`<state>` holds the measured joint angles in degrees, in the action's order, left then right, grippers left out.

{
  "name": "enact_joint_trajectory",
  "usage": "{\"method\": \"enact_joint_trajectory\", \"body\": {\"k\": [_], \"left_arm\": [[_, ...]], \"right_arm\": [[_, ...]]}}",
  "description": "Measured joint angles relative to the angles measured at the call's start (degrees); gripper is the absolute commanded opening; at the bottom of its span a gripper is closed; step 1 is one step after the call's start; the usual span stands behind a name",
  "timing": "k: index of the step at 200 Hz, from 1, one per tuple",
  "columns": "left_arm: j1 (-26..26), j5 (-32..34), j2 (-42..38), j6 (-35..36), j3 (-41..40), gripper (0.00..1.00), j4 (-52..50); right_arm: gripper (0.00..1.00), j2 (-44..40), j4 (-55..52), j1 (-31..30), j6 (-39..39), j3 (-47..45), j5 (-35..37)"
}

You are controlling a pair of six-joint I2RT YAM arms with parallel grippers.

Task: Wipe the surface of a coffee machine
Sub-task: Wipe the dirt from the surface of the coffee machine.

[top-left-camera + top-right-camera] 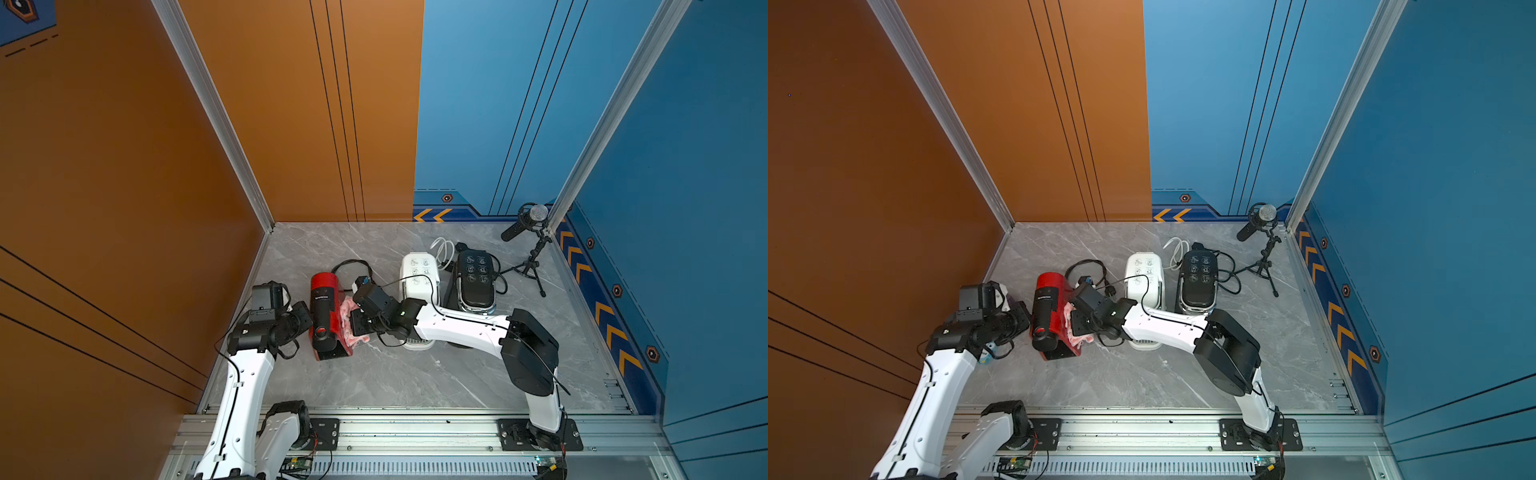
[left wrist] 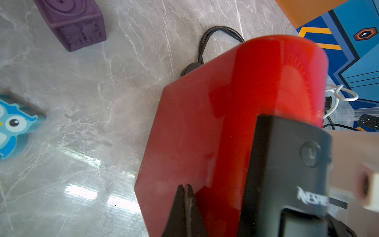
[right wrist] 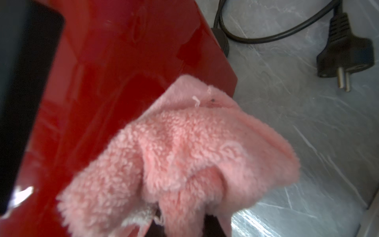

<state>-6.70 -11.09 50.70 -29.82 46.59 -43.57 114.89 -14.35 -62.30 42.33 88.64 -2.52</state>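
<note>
Right arm (image 1: 457, 328) stretched low; right gripper (image 1: 356, 326) clamps pink cloth (image 3: 184, 153) against coffee machine (image 1: 324, 316) ahead. Left gripper (image 2: 185, 197) fully closed, machine alongside.

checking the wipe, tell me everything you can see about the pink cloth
The pink cloth is fluffy terry-like fabric, crumpled in folds, with a small dark speck and loose threads near one corner. The right gripper is shut on it, holding it against the glossy side of the red coffee machine.

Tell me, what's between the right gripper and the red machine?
A pink cloth, held by the right gripper and lying against the side of the red machine. The right wrist view shows it best.
</note>
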Motion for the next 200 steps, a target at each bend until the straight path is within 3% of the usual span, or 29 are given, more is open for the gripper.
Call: {"method": "enact_joint_trajectory", "body": {"k": [112,200], "left_arm": [[-0.04,-0.52,-0.02,0.0,0.2,0.0,0.42],[-0.04,-1.09,0.2,0.0,2.64,0.01,0.52]], "right_arm": [[0.0,1.55,-4.2,-0.2,-2.95,2.51,2.8],[0.0,3.08,-5.14,5.27,-5.11,19.08,0.72]]}}
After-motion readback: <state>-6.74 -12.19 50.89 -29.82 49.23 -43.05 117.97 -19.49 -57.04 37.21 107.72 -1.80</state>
